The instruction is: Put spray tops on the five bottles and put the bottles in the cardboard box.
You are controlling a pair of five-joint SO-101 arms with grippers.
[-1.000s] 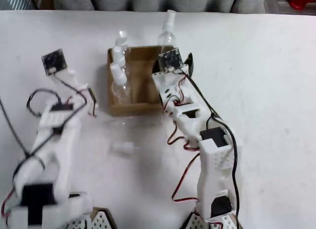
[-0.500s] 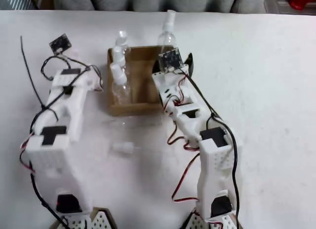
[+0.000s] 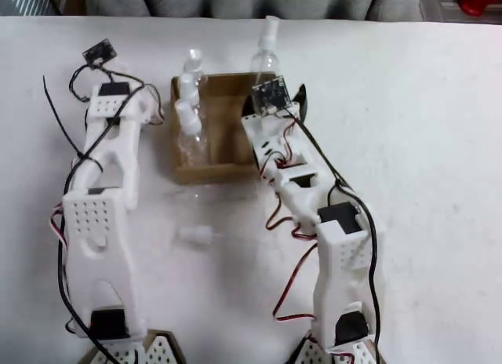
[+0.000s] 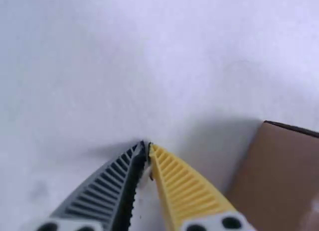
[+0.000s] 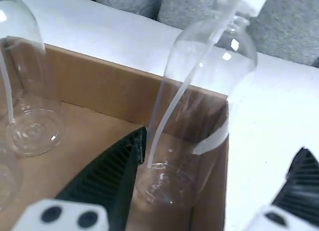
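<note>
My left hand (image 4: pixel 148 150) is closed on nothing, its grey and yellow fingers pressed tip to tip just above the bare tabletop (image 4: pixel 149 52), with a corner of the cardboard box (image 4: pixel 284 166) just beside it. My right hand (image 5: pixel 219 149) is spread wide around the capped bottle (image 5: pixel 209 66) standing in the box's far right corner, and I see no contact. What the coming move turns on lies the other way. The loose spray top (image 3: pixel 194 235) lies on its side on the tabletop in front of the box, between the two arms, with its long axis running across. Between it and the box's front wall there seems to be a clear bottle lying flat (image 3: pixel 205 194). Both sit back toward the arm bases, and I judge my free left hand the better placed to fetch them. Compared with a second ago, the left arm has straightened, moving its hand somewhat farther forward alongside the box. The right arm and all the bottles are where they were.
</note>
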